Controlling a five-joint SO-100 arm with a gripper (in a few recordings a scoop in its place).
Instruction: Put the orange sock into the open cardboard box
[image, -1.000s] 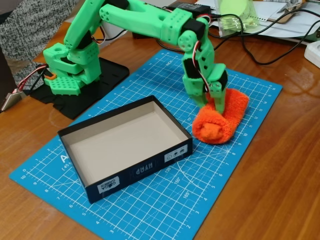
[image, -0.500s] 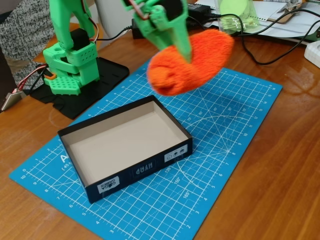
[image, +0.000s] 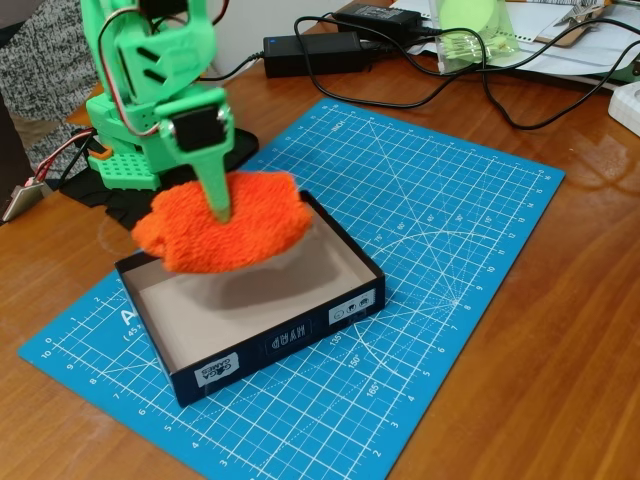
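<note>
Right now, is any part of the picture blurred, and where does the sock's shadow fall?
Fixed view: the sock and the claw holding it look slightly soft, likely from motion; the box labels and the mat grid are sharp. The sock's shadow falls as a soft dark patch on the box floor, below it and a bit to the right. Light is even, with no strong glare.

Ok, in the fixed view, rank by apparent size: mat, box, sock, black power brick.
1. mat, largest by far
2. box
3. sock, smaller than the box, though held above it in the gripper, so slightly nearer the camera
4. power brick, smallest, but farthest away
</note>
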